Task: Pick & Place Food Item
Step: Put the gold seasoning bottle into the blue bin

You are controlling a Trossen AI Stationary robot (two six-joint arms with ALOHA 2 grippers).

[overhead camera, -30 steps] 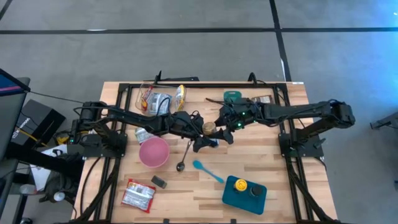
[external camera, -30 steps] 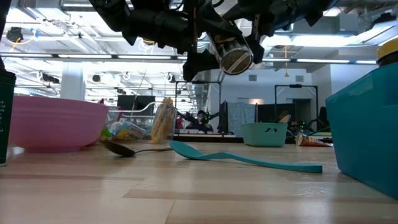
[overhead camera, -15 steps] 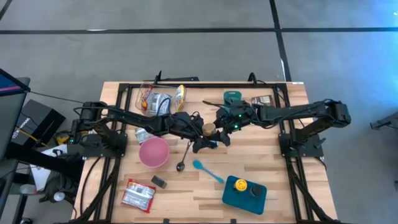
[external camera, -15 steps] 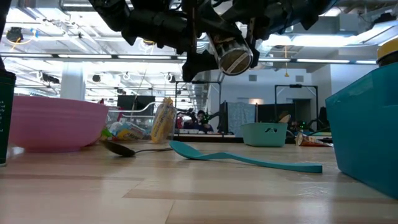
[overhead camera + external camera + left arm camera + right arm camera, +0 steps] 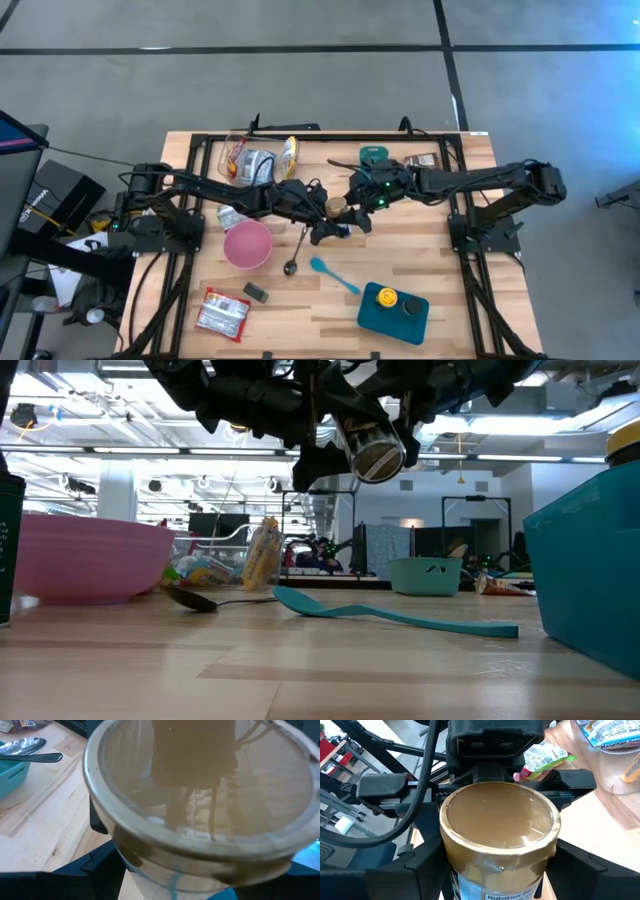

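A jar (image 5: 337, 206) with a clear wall, a printed label and a gold-rimmed brown end (image 5: 500, 820) hangs in the air over the table's middle. It hangs roughly upright, tilted, in the low view (image 5: 375, 448). My left gripper (image 5: 325, 212) comes from the table's left and is shut on it. My right gripper (image 5: 362, 200) comes from the right. Its fingers (image 5: 427, 870) stand on either side of the jar just below its gold-rimmed end. Whether they touch it I cannot tell. My left gripper pinches the jar's wall between its two fingers (image 5: 572, 777) at the end that faces its own camera (image 5: 195, 845). The fingers come nearly level from the table's left and lie across the jar. The jar is lifted clear of the table.
Under the arms lie a pink bowl (image 5: 247, 244), a metal spoon (image 5: 295, 250) and a teal spoon (image 5: 333, 273). A teal container (image 5: 393, 308) sits near the front right and a snack packet (image 5: 222, 312) near the front left. A clear bin of packets (image 5: 255, 160) stands at the far side.
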